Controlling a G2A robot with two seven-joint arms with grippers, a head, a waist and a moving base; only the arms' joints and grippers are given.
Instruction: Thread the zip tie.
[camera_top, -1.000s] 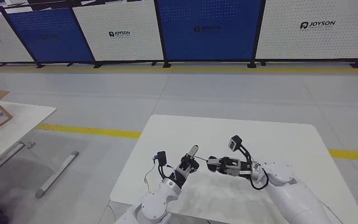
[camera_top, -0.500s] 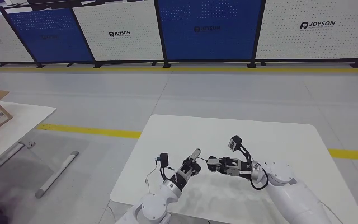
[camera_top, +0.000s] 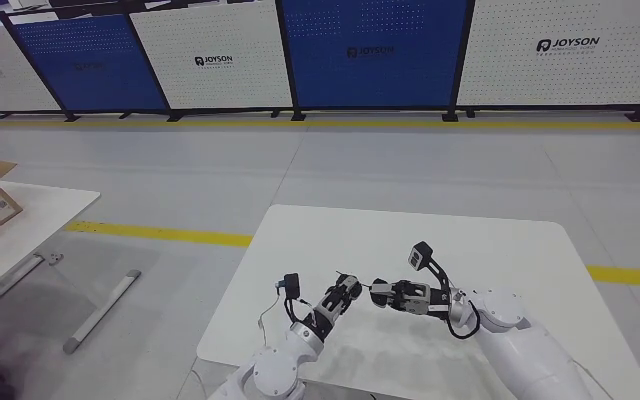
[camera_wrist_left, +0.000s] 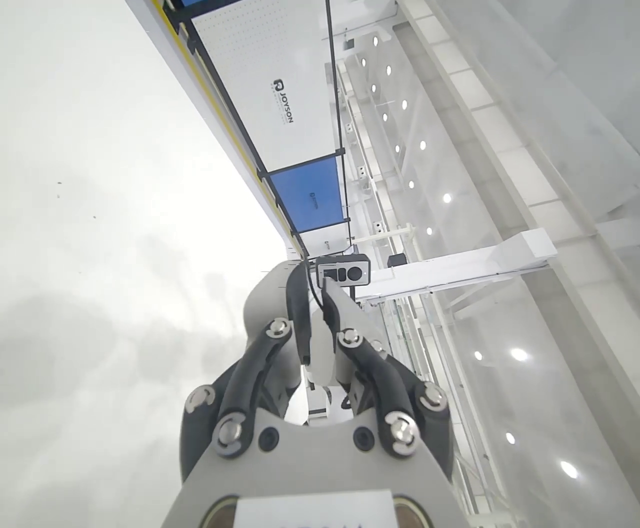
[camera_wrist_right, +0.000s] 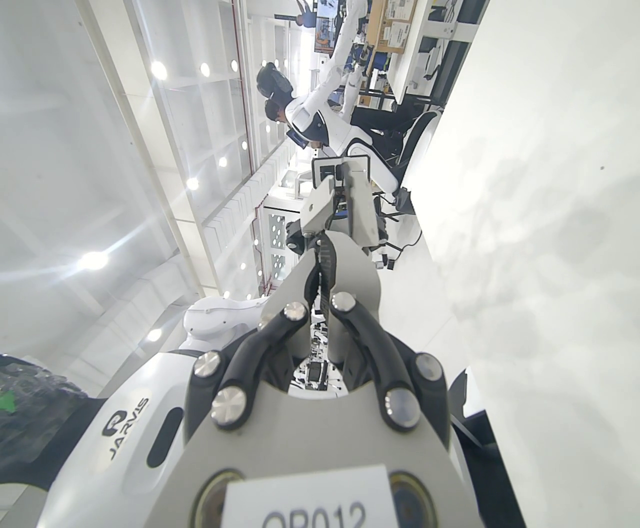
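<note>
- My left end effector (camera_top: 348, 287) hangs over the near part of the white rectangular tabletop (camera_top: 420, 235). It is nearly shut; I cannot tell whether it is moving.
- Just beside it, tip facing tip, my right end effector (camera_top: 378, 291) is pinching the black ribbed plastic zip tie (camera_wrist_right: 326, 261), so the tie sits where the two arms meet.
- Far behind, blue and white perforated wall panels (camera_top: 375, 50) stand along the grey floor.

table (camera_top: 500, 240): matt, smooth | zip tie (camera_wrist_right: 327, 265): black ribbed plastic | right gripper (camera_wrist_right: 324, 247): matt grey metal, black plastic
</note>
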